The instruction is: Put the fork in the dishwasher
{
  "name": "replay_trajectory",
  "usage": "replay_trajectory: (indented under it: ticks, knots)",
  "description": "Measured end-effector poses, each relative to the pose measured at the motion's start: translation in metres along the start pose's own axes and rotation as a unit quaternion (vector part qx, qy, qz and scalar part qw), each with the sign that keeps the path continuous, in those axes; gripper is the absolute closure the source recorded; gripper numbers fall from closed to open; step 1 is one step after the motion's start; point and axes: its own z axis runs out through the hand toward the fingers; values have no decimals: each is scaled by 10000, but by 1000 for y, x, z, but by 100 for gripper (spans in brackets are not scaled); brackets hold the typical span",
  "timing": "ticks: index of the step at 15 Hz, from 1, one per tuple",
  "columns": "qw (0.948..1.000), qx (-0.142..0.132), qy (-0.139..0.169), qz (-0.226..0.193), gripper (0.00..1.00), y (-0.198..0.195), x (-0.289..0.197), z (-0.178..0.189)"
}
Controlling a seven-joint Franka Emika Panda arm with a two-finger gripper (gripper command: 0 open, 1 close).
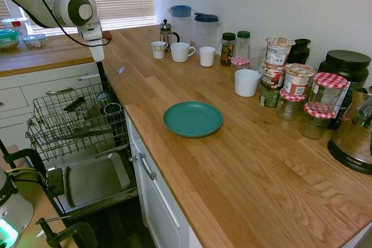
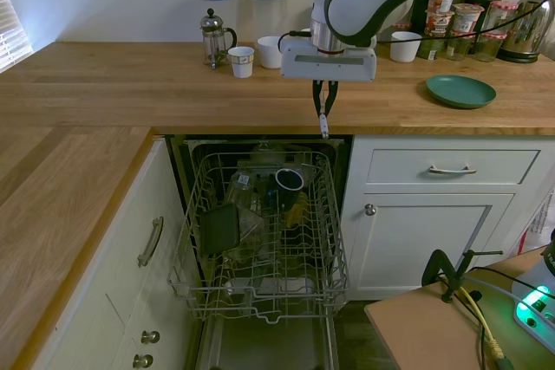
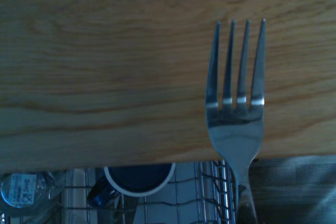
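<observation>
My gripper point(image 2: 324, 108) is shut on the fork point(image 2: 323, 124), a slim silver utensil that hangs below the fingers at the counter's front edge. In the wrist view the fork point(image 3: 236, 114) shows its tines over the wooden counter, with the rack just beyond the edge. The dishwasher point(image 2: 260, 240) stands open directly below, its grey wire rack point(image 1: 75, 120) pulled out and its steel-lined door point(image 1: 93, 181) dropped down. Inside the rack are a dark mug point(image 2: 289, 179), a glass jar and a dark flat item. The gripper hangs a little above the rack's back part.
A teal plate point(image 1: 193, 118) lies on the wooden counter point(image 1: 244, 172). Mugs, a French press, jugs and jars line the back wall point(image 1: 273, 68). White drawers with metal handles point(image 2: 451, 169) flank the dishwasher on both sides.
</observation>
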Motion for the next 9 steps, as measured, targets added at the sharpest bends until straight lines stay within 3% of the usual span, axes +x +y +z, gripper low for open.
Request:
replay_trajectory:
  ticks: [9]
  knots:
    - [10000, 93, -15, 11, 100, 64, -111, 61]
